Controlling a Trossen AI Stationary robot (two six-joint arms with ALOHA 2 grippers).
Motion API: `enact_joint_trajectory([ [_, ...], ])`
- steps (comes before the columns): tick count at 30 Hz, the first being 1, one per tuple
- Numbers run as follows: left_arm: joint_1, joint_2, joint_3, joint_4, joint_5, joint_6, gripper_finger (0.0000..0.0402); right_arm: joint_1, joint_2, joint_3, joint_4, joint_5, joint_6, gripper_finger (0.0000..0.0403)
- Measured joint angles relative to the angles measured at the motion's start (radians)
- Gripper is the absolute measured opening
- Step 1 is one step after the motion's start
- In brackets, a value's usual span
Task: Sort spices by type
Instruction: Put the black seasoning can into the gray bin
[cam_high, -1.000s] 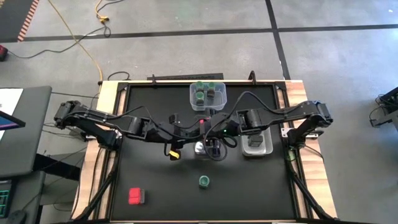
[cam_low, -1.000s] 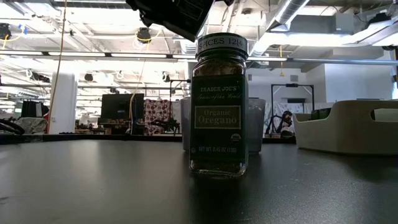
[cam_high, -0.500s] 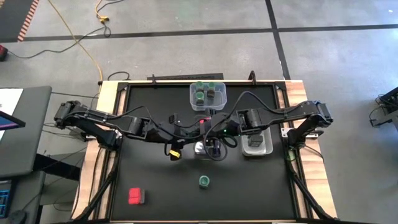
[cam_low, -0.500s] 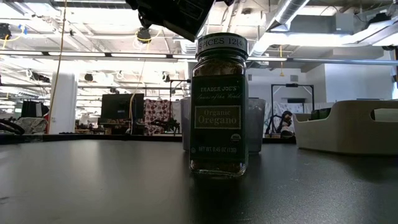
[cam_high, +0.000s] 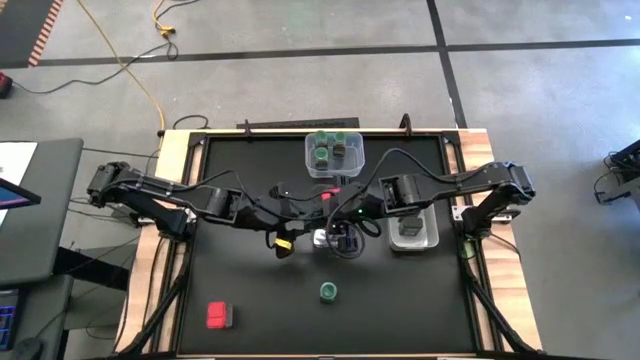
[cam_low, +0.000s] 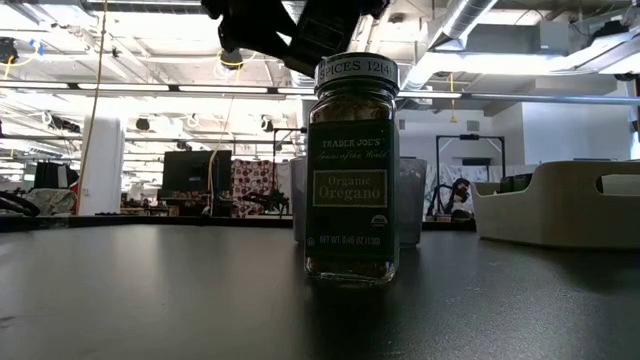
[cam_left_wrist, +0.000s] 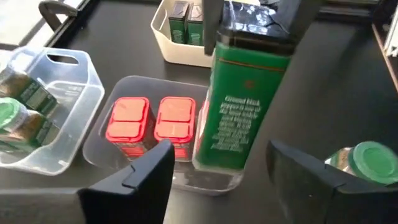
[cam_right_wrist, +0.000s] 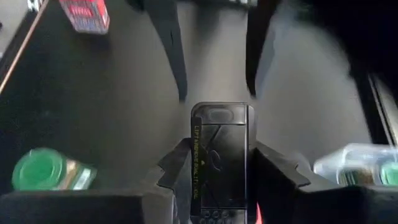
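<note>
A tall green tin with a black top (cam_left_wrist: 239, 99) stood upright at the table's middle, clamped between the right gripper (cam_right_wrist: 219, 163) and its dark fingers, over a clear plastic tub (cam_left_wrist: 102, 134) holding red square-topped tins (cam_left_wrist: 129, 121). The left gripper (cam_left_wrist: 221, 165) sat just beside it, jaws apart around the tin. A round green-lidded glass jar (cam_high: 328, 291) stood toward the near edge.

Grey concrete floor (cam_high: 300, 80) with dark tape lines and a yellow cable (cam_high: 140, 80) snaking across it. Behind the bench it's a big open workshop, white ceiling beams (cam_low: 150, 50), strip lights, exposed ducting (cam_low: 470, 20).
</note>
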Motion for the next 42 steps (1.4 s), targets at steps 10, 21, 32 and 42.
enact_joint_trajectory([
  [10,0.0,-0.059,0.004,-0.004,-0.003,-0.032,0.0248,0.005,-0.122,0.0,-0.347,0.053,0.125,0.016],
  [21,-0.034,-0.209,-0.052,-0.006,-0.075,-0.083,0.0248,0.142,-0.419,-0.226,-0.581,0.124,0.419,0.016],
  [32,-0.047,-0.215,-0.107,0.052,-0.116,-0.131,0.0248,0.308,-0.643,-0.532,-0.545,0.126,0.595,0.016],
  [42,-0.047,-0.215,-0.107,0.058,-0.116,-0.152,0.0248,0.352,-0.64,-0.659,-0.544,0.126,0.606,0.016],
])
